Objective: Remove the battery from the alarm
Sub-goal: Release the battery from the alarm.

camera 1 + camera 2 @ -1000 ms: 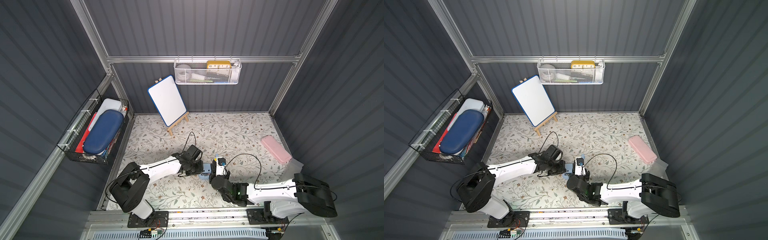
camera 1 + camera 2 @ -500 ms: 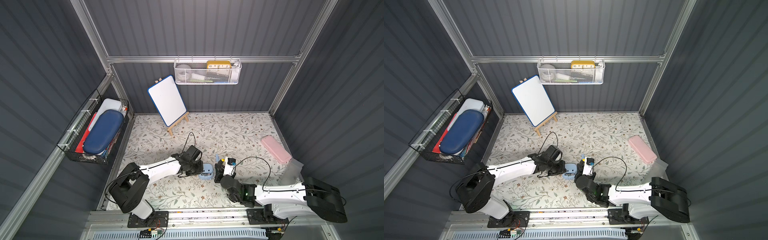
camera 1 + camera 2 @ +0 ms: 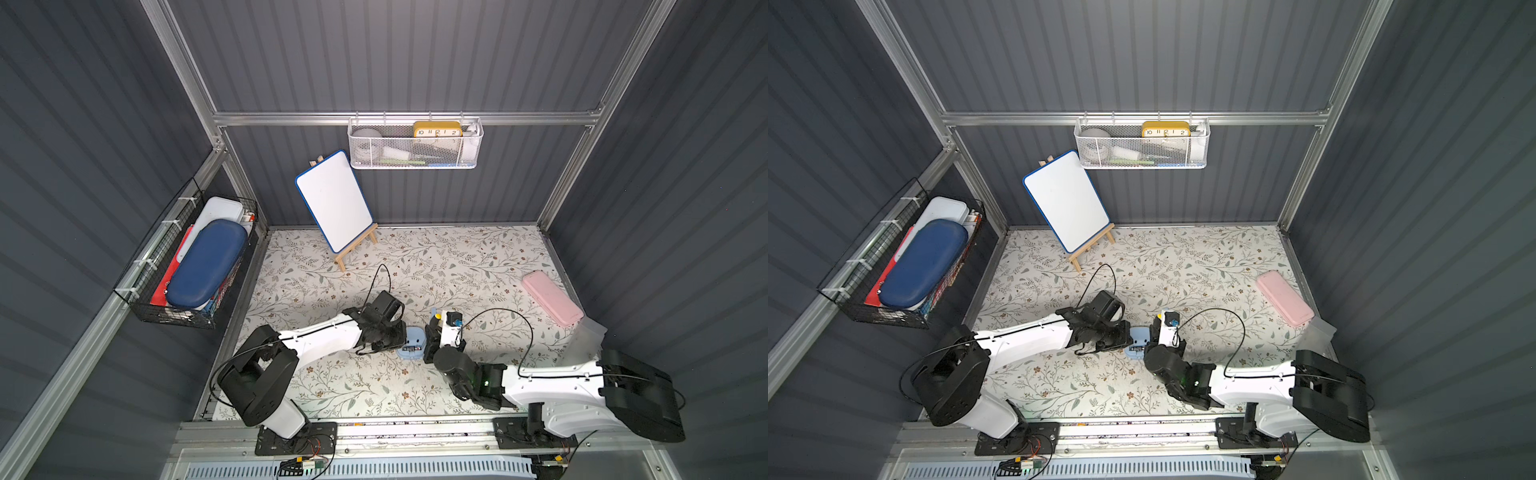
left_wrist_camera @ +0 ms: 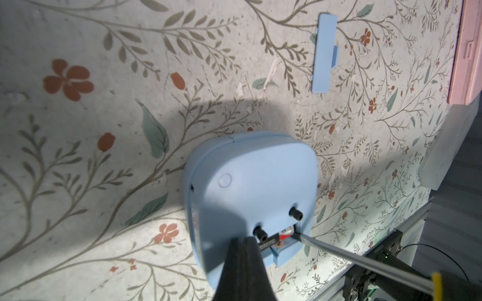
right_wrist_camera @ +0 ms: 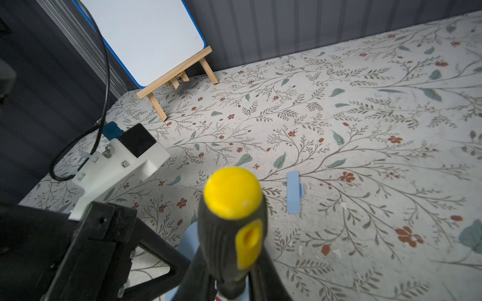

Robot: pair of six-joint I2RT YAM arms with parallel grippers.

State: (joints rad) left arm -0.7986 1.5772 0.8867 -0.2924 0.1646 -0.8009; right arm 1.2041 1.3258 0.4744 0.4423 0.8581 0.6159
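1. The alarm [image 4: 250,192] is lying face down on the flowered mat [image 4: 104,78], towards the near edge and between the two arms; its blue cover [image 4: 324,52] is lying apart from it, a little farther back
2. The battery [image 4: 276,238] is sitting flat in the open slot at the near side of the alarm's back, just beside two black knobs [image 4: 296,214]
3. The left gripper [image 4: 243,246] is bearing on the alarm's back with its fingers pressed together, pinching nothing
4. The right gripper [image 5: 229,281] is clamping the screwdriver [image 5: 232,224] by its black and yellow handle, and the blade tip is touching the battery's red-banded end
5. I am judging the battery light, hard and smooth, likely to roll once free; levering under that end, then pinching across its middle, looks best
6. The alarm shell is looking light and slippery, so I am steadying it from above
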